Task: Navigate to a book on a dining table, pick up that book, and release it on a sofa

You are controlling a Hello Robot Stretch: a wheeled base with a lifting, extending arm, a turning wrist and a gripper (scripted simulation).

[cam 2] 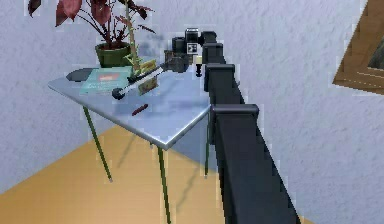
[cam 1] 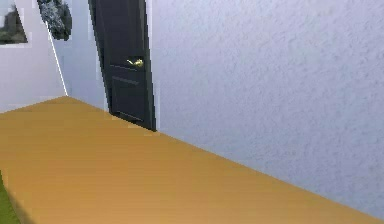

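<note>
The door (cam 1: 124,55) is showing near-black navy with a brass-yellow handle (cam 1: 136,63), and the wall (cam 1: 270,80) to its right is wearing a pale blue-white stipple. The floor (cam 1: 100,160) is glowing plain ochre. The table (cam 2: 175,110) is showing a pale grey-blue top on thin green legs (cam 2: 163,185). At its far left the book (cam 2: 104,79) is showing teal, and the plant (cam 2: 100,15) is spreading dark red leaves over a green pot (cam 2: 112,54). The arm (cam 2: 245,150) is looking matte black.
</note>
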